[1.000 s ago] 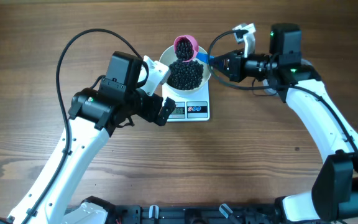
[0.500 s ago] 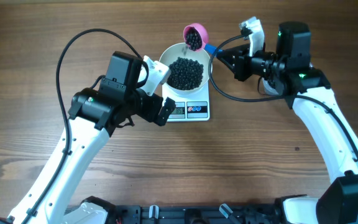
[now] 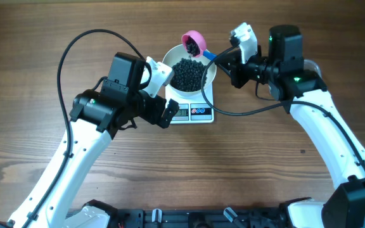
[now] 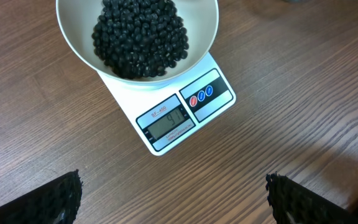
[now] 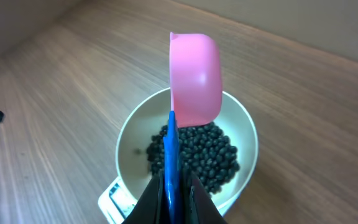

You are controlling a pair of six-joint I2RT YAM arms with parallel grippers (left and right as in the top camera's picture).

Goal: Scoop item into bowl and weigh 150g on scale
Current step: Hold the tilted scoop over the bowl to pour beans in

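The white bowl (image 3: 210, 73) stands on the scale (image 3: 195, 113) and holds a heap of the black item (image 3: 187, 73). My right gripper (image 3: 219, 60) is shut on the blue handle (image 5: 171, 155) of a pink scoop (image 3: 193, 42). The scoop hangs tilted over the bowl's far rim, its underside (image 5: 196, 78) turned to the right wrist camera. My left gripper (image 3: 163, 95) hovers open beside the scale's front left, with nothing between its fingers. From the left wrist I see the bowl (image 4: 202, 50), the item (image 4: 138, 34) and the scale's lit display (image 4: 166, 121) ahead of my left gripper (image 4: 173, 199).
A black cable (image 3: 87, 38) loops over the table behind the left arm. Another cable (image 3: 239, 109) curves from the right arm toward the scale's right side. Bare wood surrounds the scale (image 4: 278, 124).
The scoop was pouring over the heap a second ago, then swung back and right. Now it is at the bowl's far rim. The left arm has not moved.
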